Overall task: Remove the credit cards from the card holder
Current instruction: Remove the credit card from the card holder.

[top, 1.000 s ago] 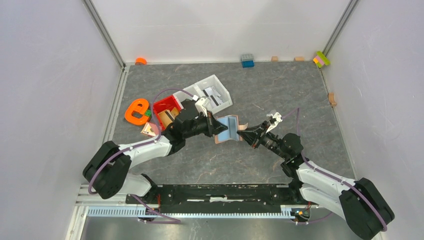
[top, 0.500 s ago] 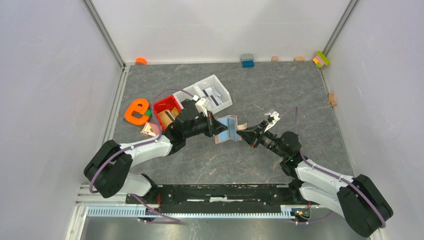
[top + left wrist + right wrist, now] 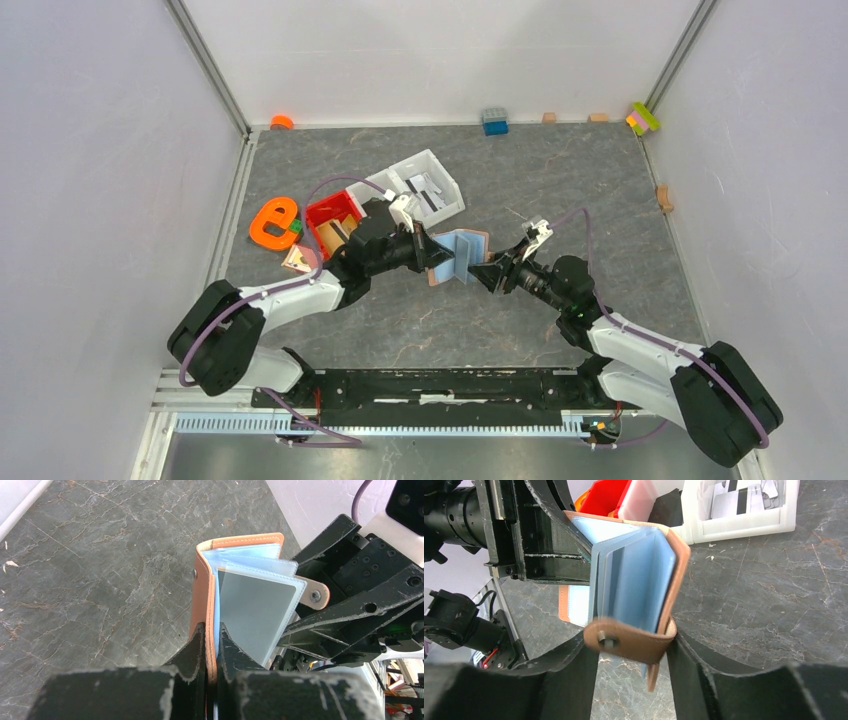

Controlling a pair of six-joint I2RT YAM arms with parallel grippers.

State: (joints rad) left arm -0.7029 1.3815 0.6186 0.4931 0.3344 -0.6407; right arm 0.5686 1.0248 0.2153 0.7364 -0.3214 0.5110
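Note:
The tan-brown card holder [image 3: 458,255] is held off the table at mid-scene, partly open, with pale blue clear sleeves fanned out. My left gripper [image 3: 432,250] is shut on one cover [image 3: 202,580], fingertips [image 3: 199,635] pinching the leather edge. A pale blue-grey card [image 3: 252,615] sits in the front sleeve. No orange-yellow card shows in the holder. My right gripper [image 3: 485,272] is open, and its jaws straddle the other cover and the closing tab [image 3: 631,641]. The sleeves [image 3: 634,575] stand between the two grippers.
A red bin [image 3: 335,215] and a white tray [image 3: 445,190] with white-and-black packets sit behind the left gripper. An orange letter e [image 3: 272,222] lies at the left. A blue block [image 3: 494,121] and small wooden blocks line the back and right walls.
My right gripper has moved left onto the card holder. The free cover has opened out wider than before, with the tab between the right gripper's open jaws. The left gripper has held still.

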